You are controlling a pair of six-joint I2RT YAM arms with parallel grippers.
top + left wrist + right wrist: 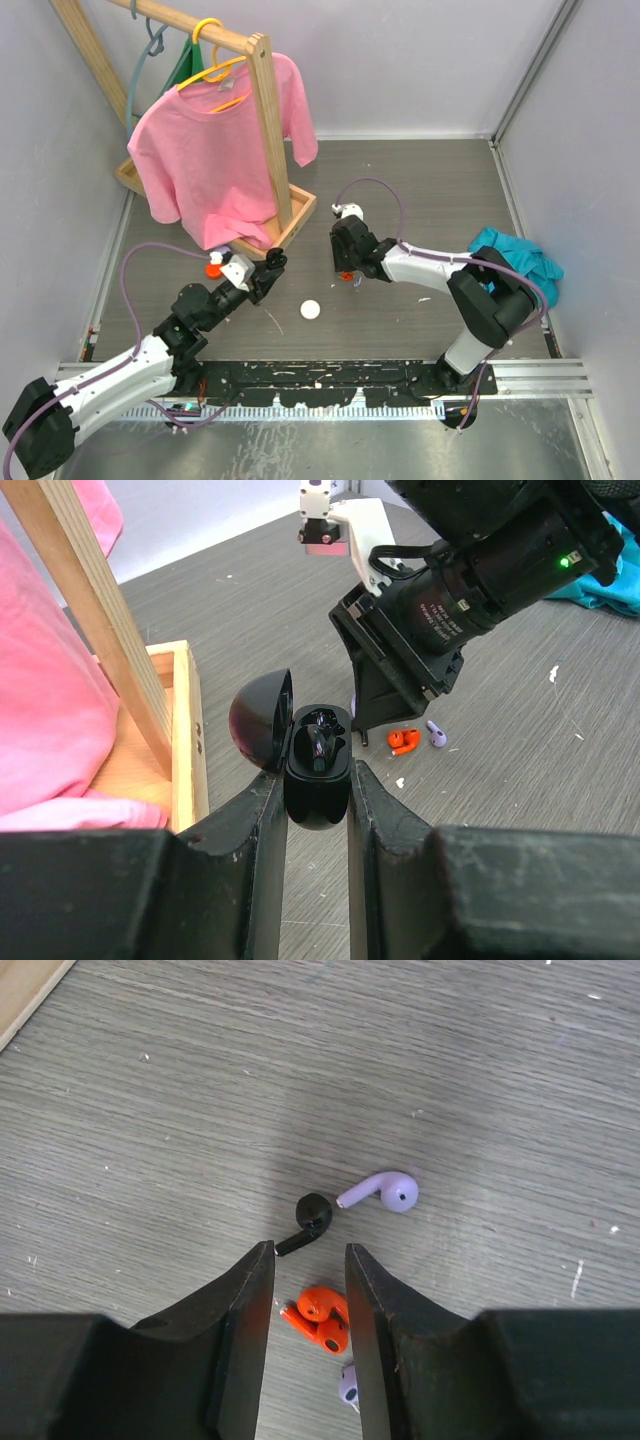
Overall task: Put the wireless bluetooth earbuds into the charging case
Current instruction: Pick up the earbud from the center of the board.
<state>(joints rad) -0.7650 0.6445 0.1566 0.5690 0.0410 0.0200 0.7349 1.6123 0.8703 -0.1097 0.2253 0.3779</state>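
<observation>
Top external: we see the left pincer [270, 264] at centre-left of the frame, just beside the wooden rack base [300, 212], and the right pincer [345, 268] pointing down at the bench [430, 190] near centre. A white round case [310, 309] lies shut between the two arms, lower centre, apart from both. A pink shirt [215, 160] hangs on the rack at upper left, and a teal cloth [520, 262] lies at the right edge.

Left wrist: the left pincer [318, 776] is clamped on the black charging case [318, 802], fingers [268, 810] pressing both its sides. The lid [262, 720] is swung open to the left. We see a seated black earbud [320, 742] in the case. Beyond it, right of centre, an orange earbud [403, 740] and a purple earbud [436, 734] lie on the bench under the right arm [470, 570].

Right wrist: the right pincer [310, 1251] has its jaws apart with a narrow gap and nothing clamped. A loose black earbud [313, 1214] lies on the bench just past the fingertips, its stem pointing toward the left-hand finger. The purple earbud [385, 1190] is just beside it, upper right. The orange earbuds [320, 1322] sit in the gap between the fingers; we cannot tell if they touch. Another pale earbud [348, 1385] peeks out at bottom centre.
</observation>
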